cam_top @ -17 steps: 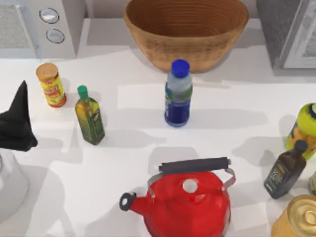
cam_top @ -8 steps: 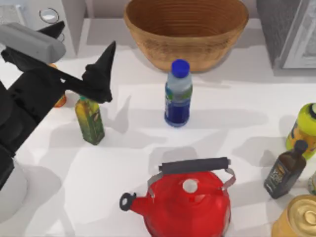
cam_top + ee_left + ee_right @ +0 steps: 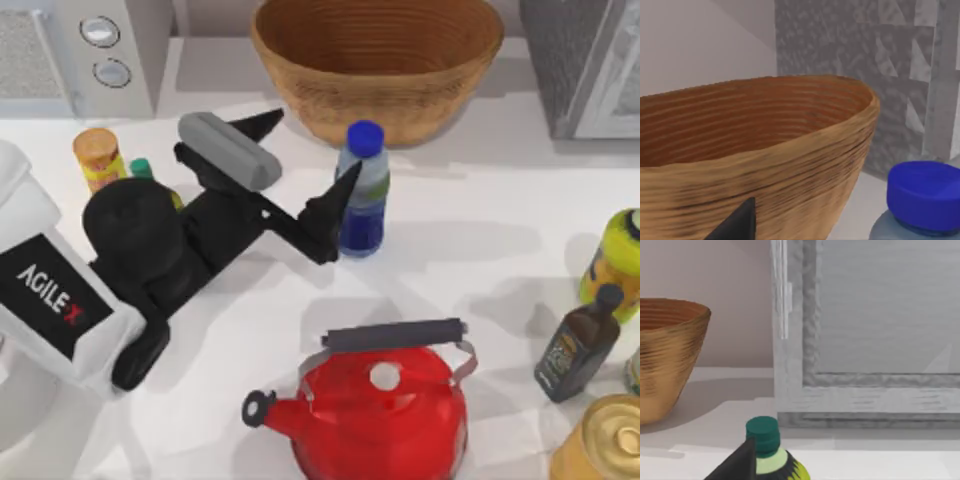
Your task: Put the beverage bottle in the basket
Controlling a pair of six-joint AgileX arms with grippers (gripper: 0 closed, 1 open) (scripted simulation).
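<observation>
Since the earlier frame, left tool (image 3: 305, 170) has swept right across the table (image 3: 500, 200), its fingers spread wide, one fingertip (image 3: 345, 185) just beside the beverage bottle (image 3: 362, 190). Bottle stands upright, ungripped, near the basket (image 3: 378, 95) behind it. Right tool state: cannot tell.

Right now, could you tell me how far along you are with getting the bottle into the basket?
Done: nothing is in the basket yet. In hand: the left gripper is at the bottle, jaws open, one finger against its left side; the bottle stands upright on the table in front of the basket. Left: close, lift, carry over the rim, release.
</observation>
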